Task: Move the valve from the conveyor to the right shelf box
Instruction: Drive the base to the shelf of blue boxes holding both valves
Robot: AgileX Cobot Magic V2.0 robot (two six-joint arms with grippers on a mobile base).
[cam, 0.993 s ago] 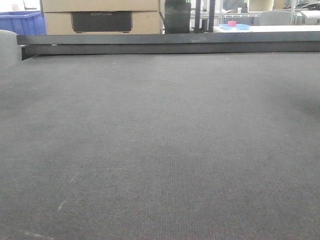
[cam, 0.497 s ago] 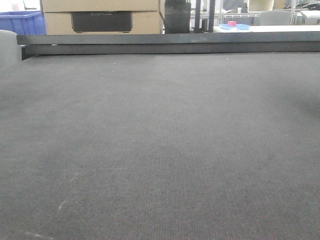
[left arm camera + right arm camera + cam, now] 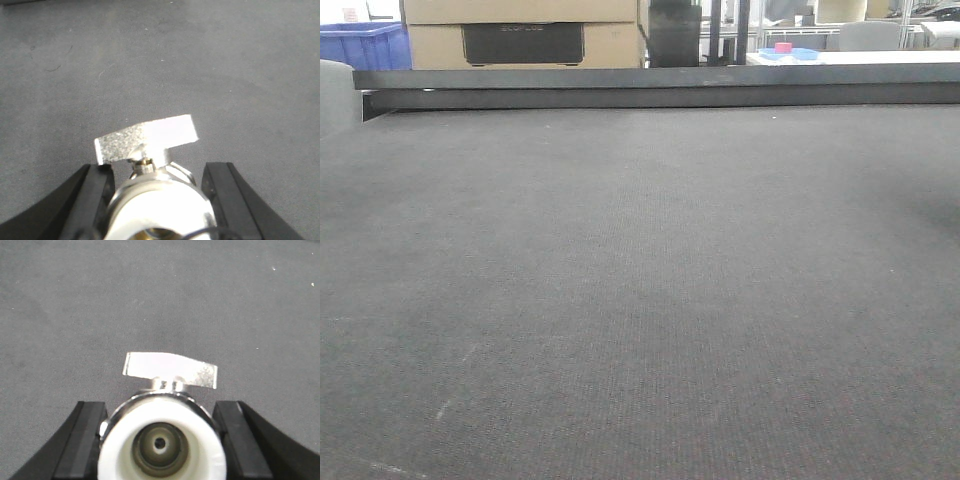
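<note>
Dark grey woven conveyor (image 3: 640, 280) fills the front view, with its black rail (image 3: 660, 86) along the far edge; no valve or gripper shows there. In the left wrist view, my left gripper (image 3: 157, 200) is shut on a shiny metal valve (image 3: 160, 195), its flat silver handle (image 3: 146, 138) pointing away over the matting (image 3: 150, 60). The right wrist view shows my right gripper (image 3: 161, 440) shut on another valve (image 3: 161, 440), white end ring facing the camera, handle (image 3: 170, 370) on top. The right shelf box is out of view.
Beyond the rail stand cardboard boxes (image 3: 520, 30), a blue crate (image 3: 365, 45) at far left and a white table (image 3: 860, 56) with a small red and blue item (image 3: 785, 49) at far right. A grey rounded object (image 3: 334, 95) sits at the belt's left edge.
</note>
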